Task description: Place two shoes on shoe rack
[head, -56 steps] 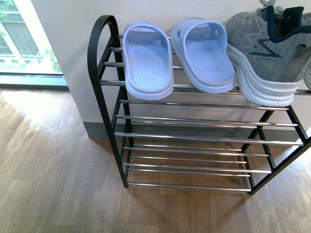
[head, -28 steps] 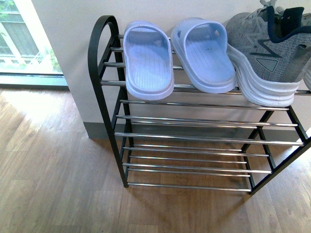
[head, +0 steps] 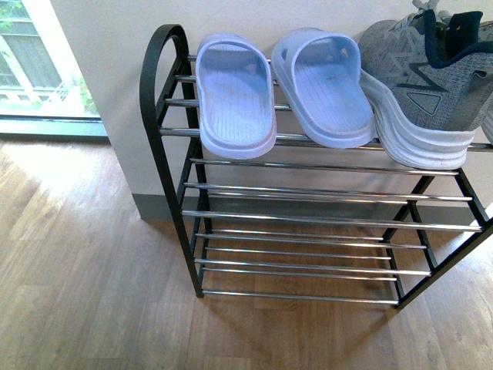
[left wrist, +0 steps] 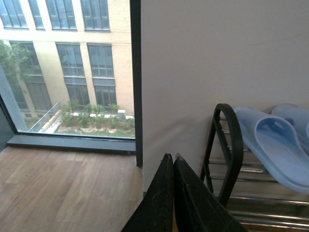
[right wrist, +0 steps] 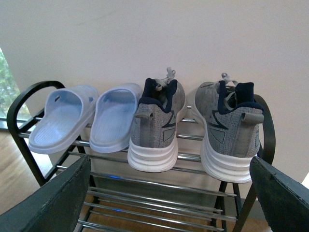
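So the black metal shoe rack point(head: 166, 154) with the rounded-top side frames and thin chrome bars stands on a wood-plank floor point(head: 85, 270) against a plain off-white wall point(head: 115, 92). All four shoes sit on its top tier, heels hanging out over the front bar.

On the rack's left side you've got the pair of pale blue rubber slides: the left slide point(head: 235, 96) and the right slide point(head: 323, 89), side by side, smooth moulded rubber with ribbed footbeds and wide one-piece straps. Just beside them comes the first grey knit sneaker point(right wrist: 157, 128), touching the neighbouring slide, and then the second grey knit sneaker point(right wrist: 229, 133) a little apart from it, near the rack's far side frame. Both have chunky layered white soles, navy lining around the collar and grey laces poking up at the top. The lower tiers are just bare shiny bars.

The left pincer point(left wrist: 173, 193) is clenched, its two flat black fingers pressed together with nothing between them, hanging near the rack's curved end with a big window point(left wrist: 67, 67) and a brick building beyond it. The right pincer point(right wrist: 174, 193) is released, its dark, slightly rough-looking fingers point(right wrist: 58, 203) spread wide at either edge of the wrist view, facing the sneakers' heels, not touching either one.
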Tool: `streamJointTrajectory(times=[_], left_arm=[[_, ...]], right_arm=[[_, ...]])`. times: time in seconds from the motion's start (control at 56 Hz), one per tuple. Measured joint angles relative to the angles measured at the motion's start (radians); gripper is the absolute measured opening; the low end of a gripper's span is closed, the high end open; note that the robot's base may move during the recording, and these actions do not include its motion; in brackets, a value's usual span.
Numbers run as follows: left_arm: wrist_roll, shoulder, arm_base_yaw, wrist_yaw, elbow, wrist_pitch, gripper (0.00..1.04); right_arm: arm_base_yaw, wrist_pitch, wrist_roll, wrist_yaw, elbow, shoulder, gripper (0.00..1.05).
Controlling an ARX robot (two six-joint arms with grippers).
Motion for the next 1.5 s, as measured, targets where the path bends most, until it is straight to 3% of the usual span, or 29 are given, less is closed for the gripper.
streamJointTrajectory(times=[0.286,0.429,0.965,1.501], left_arm=[[0.000,-0.076,0.021,0.010,-0.043,-0.029,0.01],[0.001,-0.206,0.022,0.011,-0.056,-0.168,0.01],[0.002,-0.255,0.023,0.011,-0.086,-0.172,0.02],[0.002,-0.255,0.023,0.010,-0.086,-0.172,0.95]], right_arm=[[0.000,0.000,0.000,0.000,0.000,0.000,0.95],[0.000,0.000,0.000,0.000,0.000,0.000,0.95],[0.000,0.000,0.000,0.000,0.000,0.000,0.95],[0.000,0.000,0.000,0.000,0.000,0.000,0.95]])
